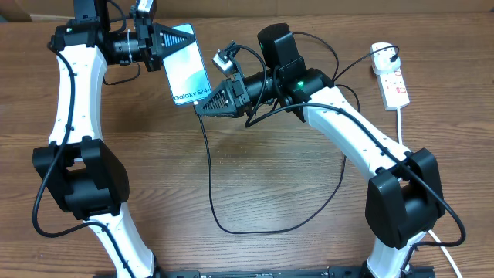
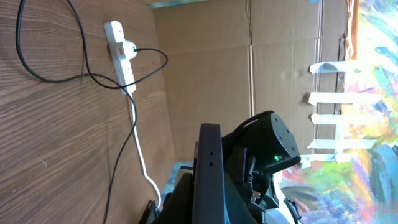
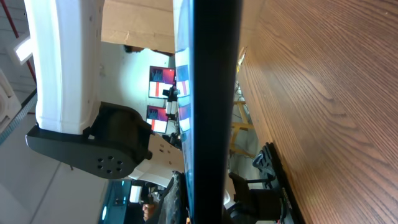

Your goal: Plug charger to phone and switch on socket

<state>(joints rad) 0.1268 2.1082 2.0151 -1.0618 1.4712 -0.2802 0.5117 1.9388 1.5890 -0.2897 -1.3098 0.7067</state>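
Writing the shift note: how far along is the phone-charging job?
Done: the charger is plugged into the socket; the left hand holds the phone up. In hand: the right hand holds the charger's tip at the phone's lower edge; whether it is seated cannot be told. Left: switching on the socket, with neither hand near it.

We're seeing the phone (image 1: pixel 190 66) hanging between our two grippers: left gripper (image 1: pixel 170 48) at its far end, right gripper (image 1: pixel 203 106) at its near end. The charger (image 1: pixel 231 225) is trailing from the right gripper's tips down onto the table (image 1: pixel 270 177), looping toward the socket (image 1: pixel 390 73) lying well to its right.
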